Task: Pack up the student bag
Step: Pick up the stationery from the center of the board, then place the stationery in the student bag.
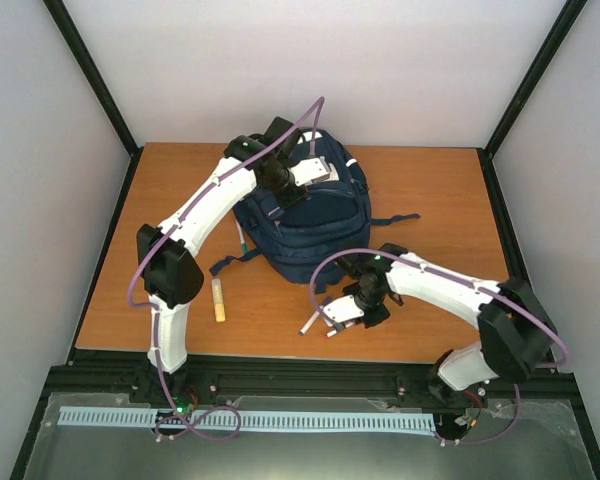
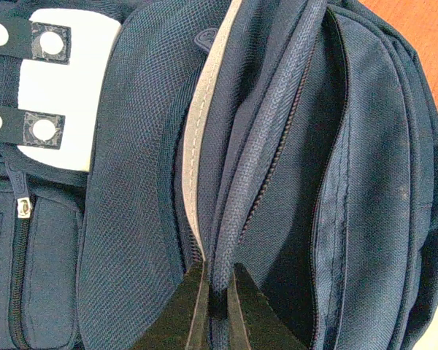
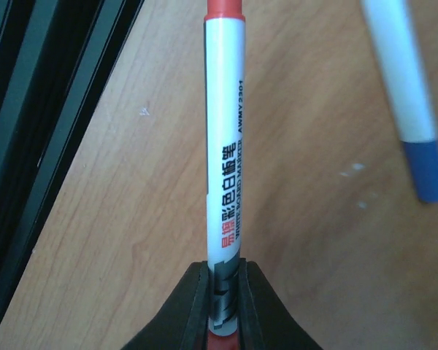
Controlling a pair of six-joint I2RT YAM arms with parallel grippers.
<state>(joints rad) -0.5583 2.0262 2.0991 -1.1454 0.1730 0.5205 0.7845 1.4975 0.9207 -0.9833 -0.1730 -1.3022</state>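
Right now the backpack (image 1: 310,225) sits toward the far edge of the table (image 1: 430,200), about midway between its side edges. The left gripper (image 2: 217,273) is over the bag's top, its jaws pinched tight on the fabric strip along a zip. Near the front edge, the right gripper (image 3: 225,266) has its jaws closed on a red-capped marker (image 3: 225,146). Just beside it lies a blue-capped marker (image 3: 405,95), not touching. A black rail (image 3: 29,109) runs close along the front edge there, so little room is left on that side. A yellow stick (image 1: 219,300) lies near the front left, apart from the bag. Bare wood stretches to the right edge. The held marker's barrel carries Chinese characters and the code AWMY2301.
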